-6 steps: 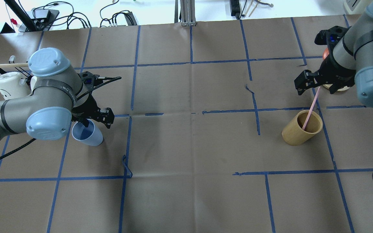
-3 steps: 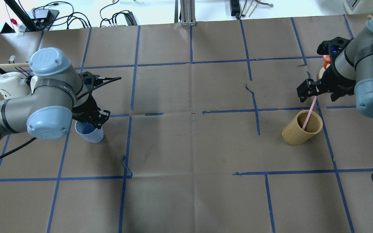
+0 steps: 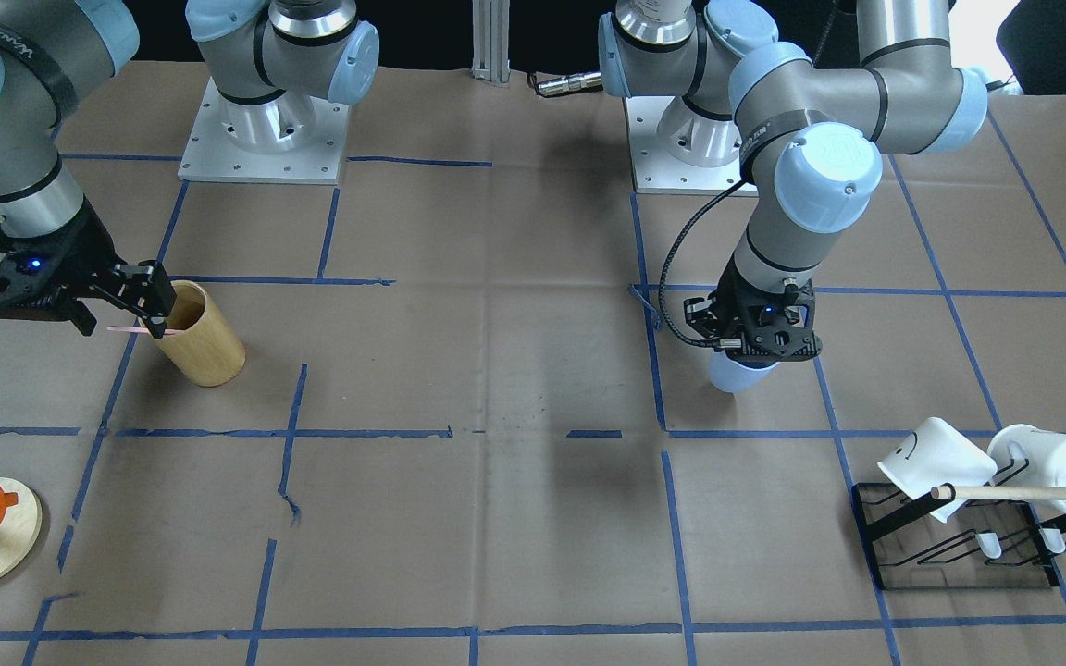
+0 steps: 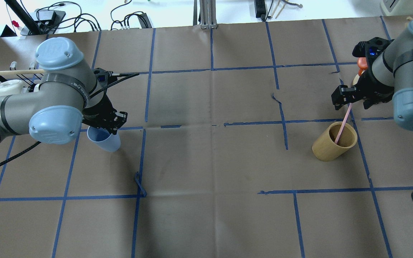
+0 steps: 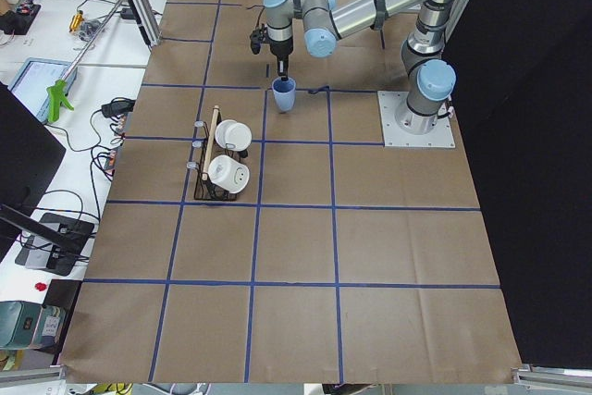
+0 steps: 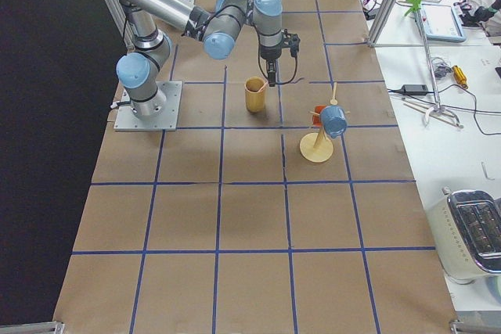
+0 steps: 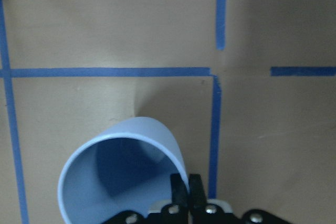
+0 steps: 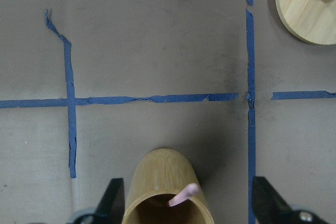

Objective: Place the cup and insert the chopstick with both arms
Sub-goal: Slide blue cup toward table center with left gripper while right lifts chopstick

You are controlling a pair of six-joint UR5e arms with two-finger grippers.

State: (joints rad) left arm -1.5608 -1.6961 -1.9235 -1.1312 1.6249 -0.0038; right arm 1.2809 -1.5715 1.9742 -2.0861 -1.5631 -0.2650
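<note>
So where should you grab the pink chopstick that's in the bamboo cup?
Pinch the pink chopstick by its top end, coming down from above. It leans inside the upright bamboo cup, and only that upper part pokes out over the rim; the rest is hidden inside.

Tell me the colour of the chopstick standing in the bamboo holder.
The chopstick is pink; it shows best in the overhead exterior view.

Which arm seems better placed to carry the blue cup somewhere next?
The left arm. The left gripper is shut on the rim of the blue cup, while the right gripper hangs open far away, over the pink chopstick in the wooden holder.
</note>
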